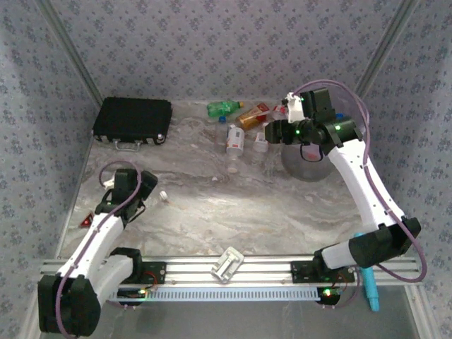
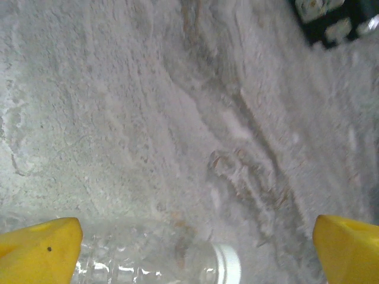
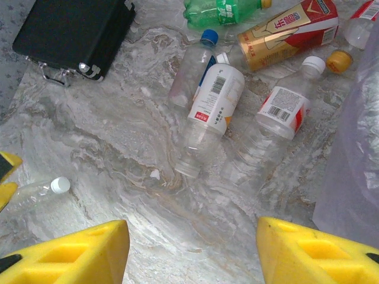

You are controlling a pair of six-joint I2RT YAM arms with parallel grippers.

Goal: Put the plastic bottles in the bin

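Observation:
A small clear bottle with a white cap (image 2: 160, 260) lies on the marble table between the wide-apart yellow fingers of my left gripper (image 2: 195, 245), which is open; the same bottle (image 1: 162, 197) lies by that gripper (image 1: 148, 193) at the left. My right gripper (image 3: 192, 248) hangs open with nothing in it, high over the back of the table (image 1: 272, 132) beside the translucent bin (image 1: 305, 167); the bin wall (image 3: 355, 177) is at its right. Below it lie several bottles: a green one (image 3: 219, 10), an orange one (image 3: 284, 32), a blue-capped one (image 3: 192, 68) and two white-labelled ones (image 3: 214, 100) (image 3: 284, 109).
A flat black case (image 1: 133, 120) sits at the back left corner. A small white part (image 1: 227, 265) rests on the front rail, and a blue tool (image 1: 369, 282) hangs by the right arm's base. Patterned walls close in the table on three sides.

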